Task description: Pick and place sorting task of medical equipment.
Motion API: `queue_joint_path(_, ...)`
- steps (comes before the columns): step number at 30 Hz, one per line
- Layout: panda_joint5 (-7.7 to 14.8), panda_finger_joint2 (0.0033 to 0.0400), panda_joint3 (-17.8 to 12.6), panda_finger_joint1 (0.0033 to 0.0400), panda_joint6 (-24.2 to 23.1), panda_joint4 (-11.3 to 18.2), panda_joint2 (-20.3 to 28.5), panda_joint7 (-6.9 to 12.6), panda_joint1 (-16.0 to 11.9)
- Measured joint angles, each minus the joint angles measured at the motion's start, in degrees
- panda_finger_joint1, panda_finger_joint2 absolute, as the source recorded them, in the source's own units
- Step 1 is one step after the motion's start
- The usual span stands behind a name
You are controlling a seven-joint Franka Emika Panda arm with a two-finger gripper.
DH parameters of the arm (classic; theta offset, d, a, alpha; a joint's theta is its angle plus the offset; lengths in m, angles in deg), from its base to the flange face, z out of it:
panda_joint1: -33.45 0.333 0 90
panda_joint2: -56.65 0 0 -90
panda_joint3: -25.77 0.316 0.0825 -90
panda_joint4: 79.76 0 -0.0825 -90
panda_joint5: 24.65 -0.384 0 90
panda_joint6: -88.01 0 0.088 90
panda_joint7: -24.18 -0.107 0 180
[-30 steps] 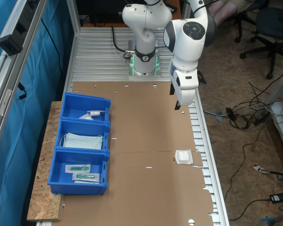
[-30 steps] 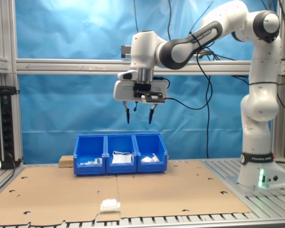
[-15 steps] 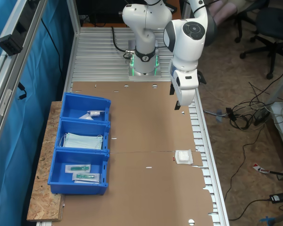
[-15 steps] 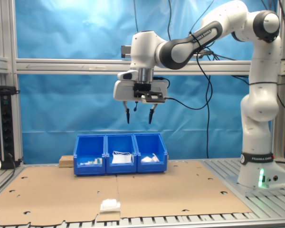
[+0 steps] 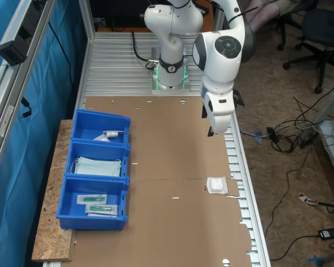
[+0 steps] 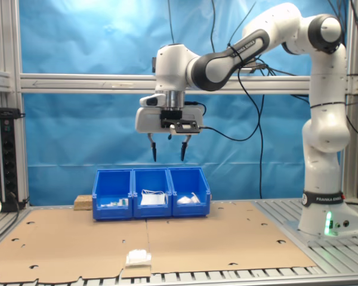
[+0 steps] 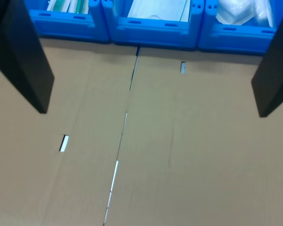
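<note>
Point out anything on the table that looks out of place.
One white packet lies alone on the cardboard near the table's slotted edge, apart from the three blue bins that hold the sorted items. The open gripper hangs high above, empty.

— How does the arm [image 6: 322, 113] stand?
— It rises from its base, bends over at the top and reaches out level, wrist turned straight down.
— And the claw [image 6: 167, 153]?
— High in the air, its two dark fingers [image 7: 23, 56] parted wide with nothing between them.
</note>
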Motion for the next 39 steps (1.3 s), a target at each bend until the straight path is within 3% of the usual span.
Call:
queue_joint_path(6,0.0,0.04,0.0,0.04,0.0,-4.8,-6.5,0.0,0.0)
queue_joint_path(12,0.0,0.04,0.0,0.04,-0.6,-7.5,-11.8,0.0,0.0)
queue_joint_path(25,0.0,0.04,-0.1,0.04,-4.9,-8.8,-21.7,0.0,1.1)
queue_joint_path(39,0.0,0.04,-0.1,0.04,-10.2,-9.1,-27.8,0.0,1.6)
